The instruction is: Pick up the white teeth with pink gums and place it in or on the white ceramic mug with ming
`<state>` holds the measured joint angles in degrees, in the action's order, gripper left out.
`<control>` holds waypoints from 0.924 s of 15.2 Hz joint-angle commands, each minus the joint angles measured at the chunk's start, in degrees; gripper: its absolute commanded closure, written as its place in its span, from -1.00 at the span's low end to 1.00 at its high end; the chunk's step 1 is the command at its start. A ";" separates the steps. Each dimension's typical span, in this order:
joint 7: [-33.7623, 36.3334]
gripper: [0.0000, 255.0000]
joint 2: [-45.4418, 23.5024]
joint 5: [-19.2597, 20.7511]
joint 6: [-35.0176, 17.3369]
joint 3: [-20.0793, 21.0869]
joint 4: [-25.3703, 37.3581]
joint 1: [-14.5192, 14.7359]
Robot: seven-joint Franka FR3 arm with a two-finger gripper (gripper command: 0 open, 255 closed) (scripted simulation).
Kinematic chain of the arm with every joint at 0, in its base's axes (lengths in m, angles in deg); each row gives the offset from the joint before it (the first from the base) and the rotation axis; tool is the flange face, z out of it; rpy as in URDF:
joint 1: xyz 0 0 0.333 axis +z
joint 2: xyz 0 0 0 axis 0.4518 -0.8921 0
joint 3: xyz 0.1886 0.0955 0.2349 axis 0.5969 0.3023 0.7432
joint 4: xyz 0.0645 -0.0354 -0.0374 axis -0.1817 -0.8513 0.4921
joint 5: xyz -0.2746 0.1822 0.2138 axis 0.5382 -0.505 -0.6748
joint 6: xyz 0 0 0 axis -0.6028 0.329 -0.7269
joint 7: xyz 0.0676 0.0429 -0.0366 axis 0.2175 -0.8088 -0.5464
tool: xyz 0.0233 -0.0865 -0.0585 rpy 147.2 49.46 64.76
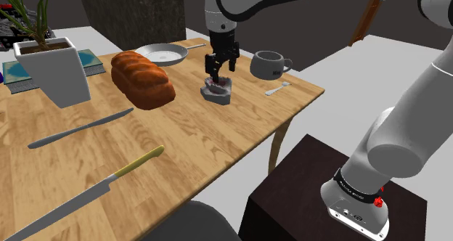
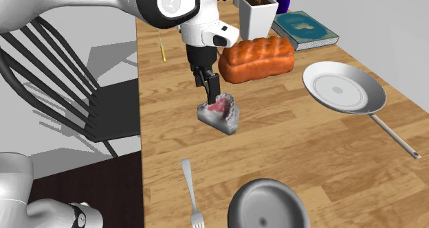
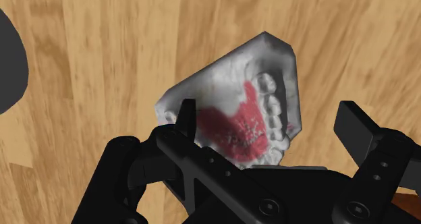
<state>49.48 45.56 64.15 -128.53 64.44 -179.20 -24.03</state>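
Pale wooden worktop (image 1: 218,145), mid-frame: grey-white teeth model with pink gums (image 1: 216,94); black tool (image 1: 221,74) spread wide over it, apparently lined up for gripping; grey mug (image 1: 267,64) right of it.

Greyish-white teeth model (image 3: 229,81) with a pink-red gum patch, all-black gripper (image 1: 220,74), pale streaky wood-grain table (image 1: 218,141), reddish-brown bread loaf (image 1: 142,78), plain grey mug (image 1: 268,64), silvery-grey frying pan (image 1: 162,54), white planter (image 1: 58,76), teal book (image 2: 306,29), grey knife (image 1: 80,194) with a yellow handle, dark brown stand (image 1: 298,196).
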 commanded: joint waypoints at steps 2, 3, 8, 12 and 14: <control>3.71 -1.00 -7.18 3.57 0.90 1.46 7.87 1.10; 4.31 -1.00 -8.51 4.26 1.18 1.59 9.41 1.42; 4.46 -1.00 -8.59 4.44 -2.63 1.27 5.70 1.18; 4.57 -1.00 -8.75 4.60 -4.56 1.14 3.93 1.04; 4.57 -1.00 -8.75 4.60 -4.56 1.14 3.94 1.04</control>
<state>54.03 36.82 68.74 -133.00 65.58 -175.20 -22.99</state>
